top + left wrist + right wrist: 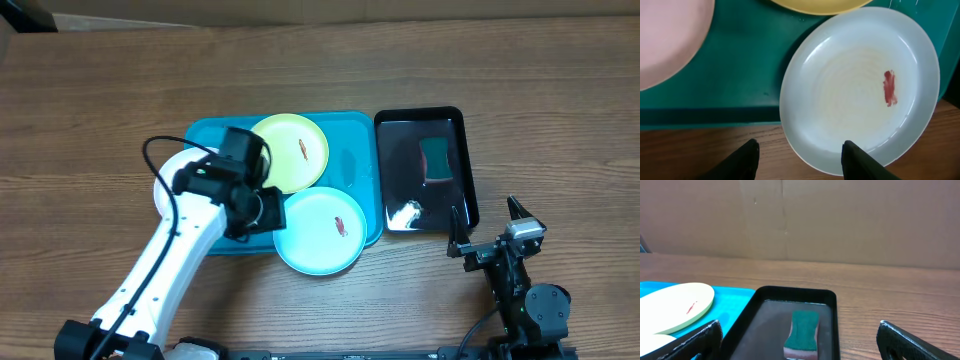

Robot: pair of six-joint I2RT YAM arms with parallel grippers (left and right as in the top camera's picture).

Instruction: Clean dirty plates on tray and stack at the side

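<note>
The turquoise tray (pixel 355 150) holds three plates. The yellow-green plate (pixel 295 150) lies at its back, with a red-brown smear. The light blue plate (pixel 320 230) overhangs the tray's front edge and also has a smear (pixel 890 87). The white plate (pixel 170 185) sits at the left, mostly hidden under my left arm; it also shows in the left wrist view (pixel 665 40). My left gripper (pixel 262 212) is open just above the light blue plate's left rim (pixel 800 155). My right gripper (pixel 490 228) is open and empty near the front right (pixel 800 340).
A glossy black tray (pixel 420 125) stands right of the turquoise tray and holds a green sponge (pixel 437 160), also seen in the right wrist view (pixel 802 330). Bare wooden table lies all around. A cardboard wall stands behind the table.
</note>
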